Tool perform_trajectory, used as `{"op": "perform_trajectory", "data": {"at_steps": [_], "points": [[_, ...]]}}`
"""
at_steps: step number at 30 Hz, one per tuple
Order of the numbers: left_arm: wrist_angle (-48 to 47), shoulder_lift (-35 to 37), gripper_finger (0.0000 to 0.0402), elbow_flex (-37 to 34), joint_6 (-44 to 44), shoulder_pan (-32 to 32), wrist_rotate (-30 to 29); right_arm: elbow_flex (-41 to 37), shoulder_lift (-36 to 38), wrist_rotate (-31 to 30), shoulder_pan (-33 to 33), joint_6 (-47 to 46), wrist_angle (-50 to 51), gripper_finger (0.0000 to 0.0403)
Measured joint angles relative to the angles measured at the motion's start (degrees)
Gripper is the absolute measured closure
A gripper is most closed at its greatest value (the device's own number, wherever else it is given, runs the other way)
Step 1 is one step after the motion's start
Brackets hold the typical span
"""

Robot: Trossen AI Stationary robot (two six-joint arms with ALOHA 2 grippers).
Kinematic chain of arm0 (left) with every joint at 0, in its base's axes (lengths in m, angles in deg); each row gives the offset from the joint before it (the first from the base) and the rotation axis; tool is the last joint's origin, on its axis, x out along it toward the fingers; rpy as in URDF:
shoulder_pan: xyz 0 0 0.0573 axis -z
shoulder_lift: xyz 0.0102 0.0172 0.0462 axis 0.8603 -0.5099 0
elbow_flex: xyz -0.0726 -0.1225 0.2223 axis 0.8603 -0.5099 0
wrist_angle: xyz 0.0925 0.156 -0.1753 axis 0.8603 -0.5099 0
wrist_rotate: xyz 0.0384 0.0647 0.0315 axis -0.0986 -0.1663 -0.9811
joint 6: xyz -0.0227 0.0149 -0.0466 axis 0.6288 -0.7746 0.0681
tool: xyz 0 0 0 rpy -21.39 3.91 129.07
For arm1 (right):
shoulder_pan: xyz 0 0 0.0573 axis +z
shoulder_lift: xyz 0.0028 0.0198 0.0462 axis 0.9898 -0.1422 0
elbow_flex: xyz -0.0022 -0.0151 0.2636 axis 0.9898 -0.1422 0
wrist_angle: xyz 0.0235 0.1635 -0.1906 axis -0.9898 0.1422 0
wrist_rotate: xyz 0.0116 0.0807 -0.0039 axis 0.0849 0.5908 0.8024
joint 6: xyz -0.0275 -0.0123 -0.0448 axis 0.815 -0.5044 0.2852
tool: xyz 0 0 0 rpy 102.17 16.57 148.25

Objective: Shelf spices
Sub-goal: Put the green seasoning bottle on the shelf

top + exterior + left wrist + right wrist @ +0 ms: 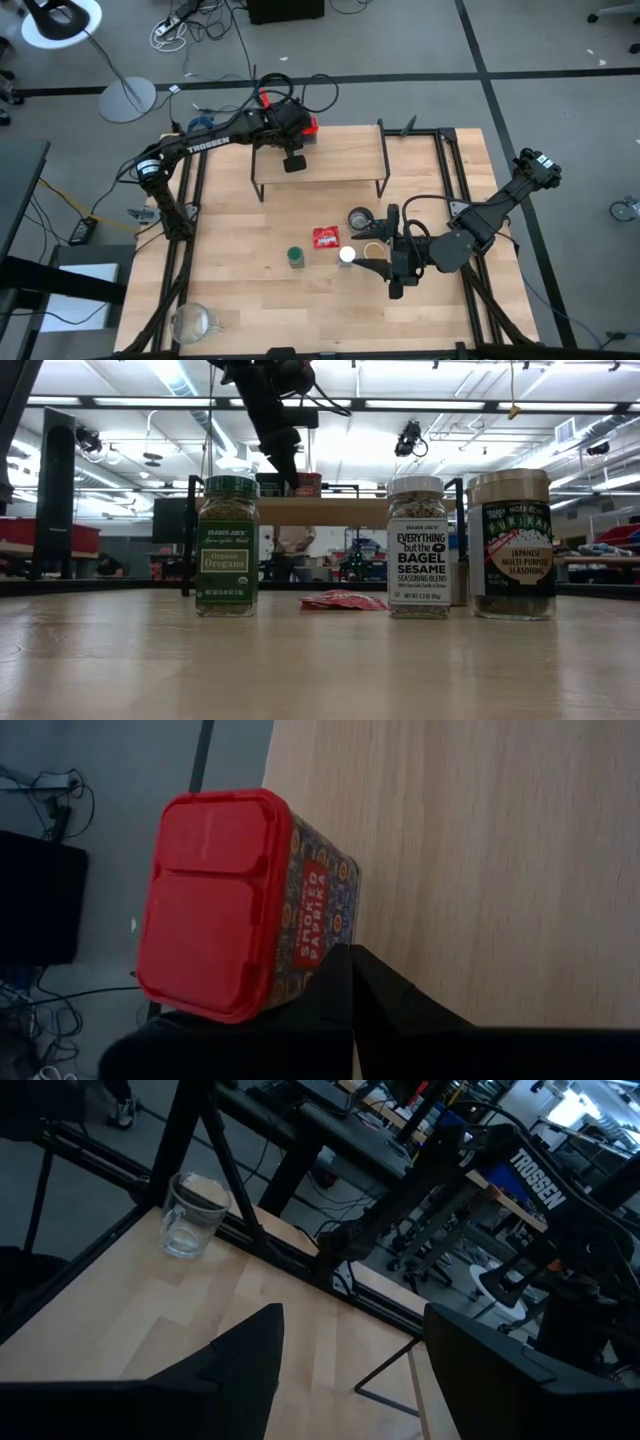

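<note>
The shelf [340, 160] stands at the table's far middle; its plank also shows in the low view [360, 510]. At its far edge, a little left of the middle, stands a red-lidded tin [215, 900], also seen from above [311, 127]. A dark square tin [293, 160] stands on the plank beside it. My left gripper [350, 985] is shut, its tips at the red tin's side. On the table stand a green jar [227, 545], a white-capped jar [418, 547] and a wider tan-lidded jar [512, 545]. My right gripper [350, 1370] hangs open above the table, right of these jars [392, 262]. My left gripper has its shut fingertips [338, 970] at the red tin's patterned side [322, 915], slanting down from above. The tin stands upright on the plank. The fingers hide the spot, so I cannot tell whether they touch it.
A flat red packet [326, 237] and a round metal cup [360, 218] lie between the shelf and the jars. A glass mug [192, 322] stands at the near left corner. Black frame rails [450, 170] run along the table's sides.
</note>
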Motion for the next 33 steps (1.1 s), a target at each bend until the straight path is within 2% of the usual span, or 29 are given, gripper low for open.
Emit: {"op": "perform_trajectory", "data": {"at_steps": [7, 14, 19, 23, 27, 31, 33], "points": [[-0.48, 0.05, 0.0401, 0.59, -0.29, 1.94, 0.74, 0.00, 0.01, 0.00, 0.00, 0.00, 0.04, 0.0163], [-0.30, 0.29, 0.0378, 6.20, 0.30, 9.26, 5.48, 0.00, -0.01, 0.00, -0.30, 0.04, -0.36, 0.0163], [-1.22, 0.33, 0.0318, 8.48, 5.44, 15.52, 5.38, 0.00, -0.01, -0.02, -0.48, 0.04, -1.20, 0.0163], [-8.95, 0.18, 0.0251, 8.51, 11.89, 18.56, 3.17, 0.00, 0.00, -0.02, -0.48, 0.07, -1.62, 0.0163], [-14.55, 0.00, 0.0187, 4.68, 19.90, 21.51, 1.93, 0.00, -0.01, -0.01, -0.47, 0.09, -2.68, 0.0163], [-13.29, -0.11, 0.0142, 0.88, 26.34, 26.59, 1.48, 0.00, 0.01, 0.00, -0.37, 0.09, -2.73, 0.0163], [-10.61, -0.11, 0.0131, -0.76, 29.96, 29.33, -0.81, 0.02, 0.01, -0.01, -0.35, 0.09, -2.71, 0.0163]]}}
